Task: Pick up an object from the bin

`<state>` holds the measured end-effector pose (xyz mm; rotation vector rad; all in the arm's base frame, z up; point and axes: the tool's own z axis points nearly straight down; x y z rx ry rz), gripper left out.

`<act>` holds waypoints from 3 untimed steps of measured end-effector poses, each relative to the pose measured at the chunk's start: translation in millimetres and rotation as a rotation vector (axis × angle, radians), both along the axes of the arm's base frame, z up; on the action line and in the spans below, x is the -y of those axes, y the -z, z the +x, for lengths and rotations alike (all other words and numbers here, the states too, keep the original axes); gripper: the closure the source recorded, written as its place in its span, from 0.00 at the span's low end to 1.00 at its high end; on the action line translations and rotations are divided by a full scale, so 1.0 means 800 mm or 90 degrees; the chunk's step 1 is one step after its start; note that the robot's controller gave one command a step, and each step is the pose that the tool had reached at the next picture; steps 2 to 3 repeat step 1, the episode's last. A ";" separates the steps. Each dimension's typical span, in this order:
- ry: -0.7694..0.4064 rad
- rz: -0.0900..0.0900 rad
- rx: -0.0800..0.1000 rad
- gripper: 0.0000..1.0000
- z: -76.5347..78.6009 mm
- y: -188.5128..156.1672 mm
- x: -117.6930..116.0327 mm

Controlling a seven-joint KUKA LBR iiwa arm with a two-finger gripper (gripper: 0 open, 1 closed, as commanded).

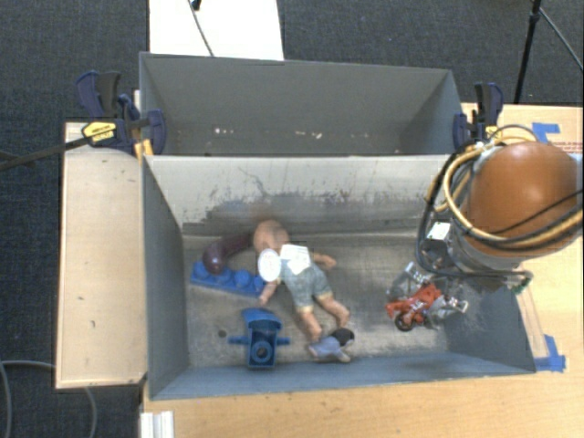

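Where the gripper (429,299) hangs low at the right end of the grey bin (301,108), whether it is clenched or released cannot be told. A small red toy (407,311) lies right at it. Well to the left lie a baby doll (297,276), a blue plastic toy (260,340) and a blue block (224,281).

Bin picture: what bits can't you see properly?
- Camera view: the red thing lies partly under the tool, so its kind is unclear.
- Camera view: the purple lump is too small and dark to name.
- Camera view: the right side of the bin is hidden by the arm's orange cover.
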<state>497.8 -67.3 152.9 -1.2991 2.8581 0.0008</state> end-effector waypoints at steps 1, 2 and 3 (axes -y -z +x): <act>0.001 0.000 0.000 1.00 0.000 -0.014 0.000; 0.001 0.000 0.000 1.00 0.000 -0.014 0.000; 0.001 0.000 0.000 1.00 0.000 -0.014 0.000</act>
